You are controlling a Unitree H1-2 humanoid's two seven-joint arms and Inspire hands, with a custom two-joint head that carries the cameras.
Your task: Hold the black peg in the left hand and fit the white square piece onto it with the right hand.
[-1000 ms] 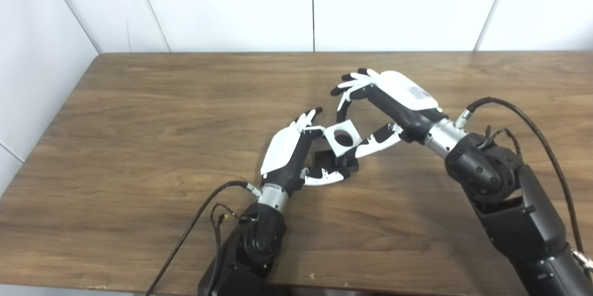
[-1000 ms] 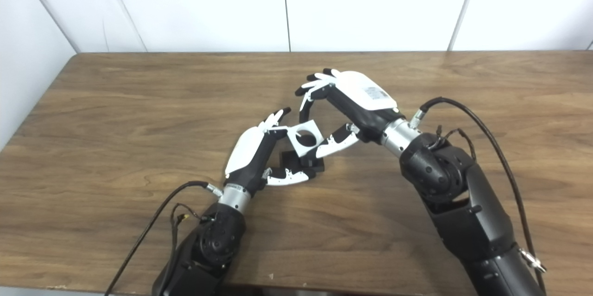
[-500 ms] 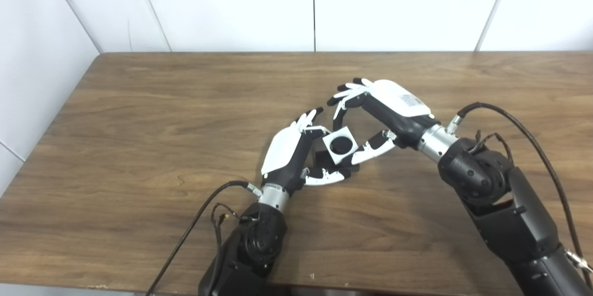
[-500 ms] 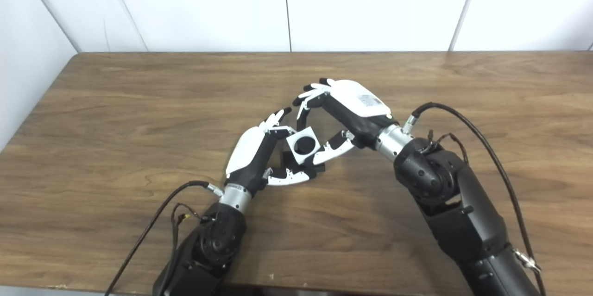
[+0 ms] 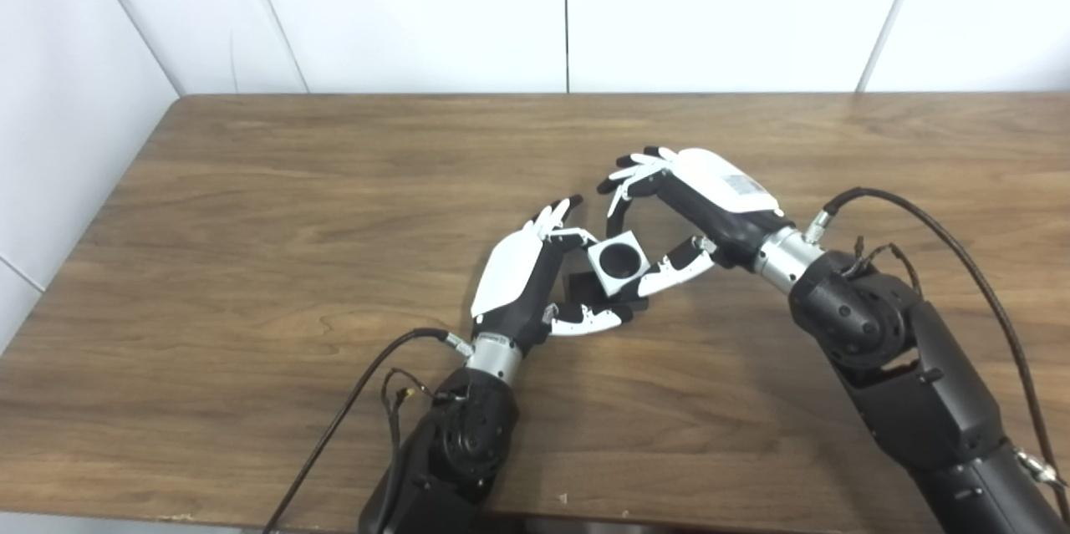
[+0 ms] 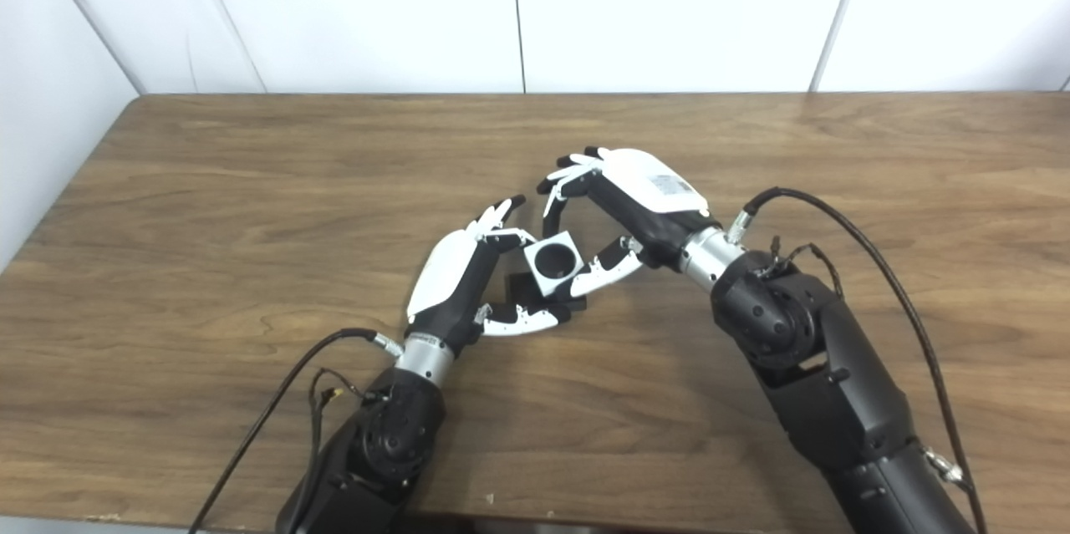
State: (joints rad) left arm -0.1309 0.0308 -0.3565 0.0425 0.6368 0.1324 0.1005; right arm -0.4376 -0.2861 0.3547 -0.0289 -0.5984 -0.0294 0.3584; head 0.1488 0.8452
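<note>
— Where does everything sit right now?

— Just below the middle of the frame. My left hand (image 5: 522, 271) is curled around the black peg (image 5: 581, 287), thumb underneath and fingers closed over its upper left side, so only a dark block of it shows. My right hand (image 5: 685, 208) comes in from the right and pinches the white square piece (image 5: 619, 264) between its thumb below and its fingertips above; the other fingers of that hand are spread and hold nothing.

— Is the piece on the peg already?

— I can't say for sure. The round hole in the piece looks dark, and the piece lies right against the peg, touching the fingers of my left hand. Whether the peg's end has actually entered the hole is hidden by the piece itself. I judge it at the point of seating, not finished.

— What could spoil it from here?

— The piece looks a little tilted rather than square to the peg. If I push with that tilt, the hole's rim may catch and jam. My pinch is only on the edges, so a snag could twist the piece out onto the wooden table (image 5: 251, 225). My left fingers crowd the piece too; they could block it, or the push could shift the peg in my grasp.
</note>
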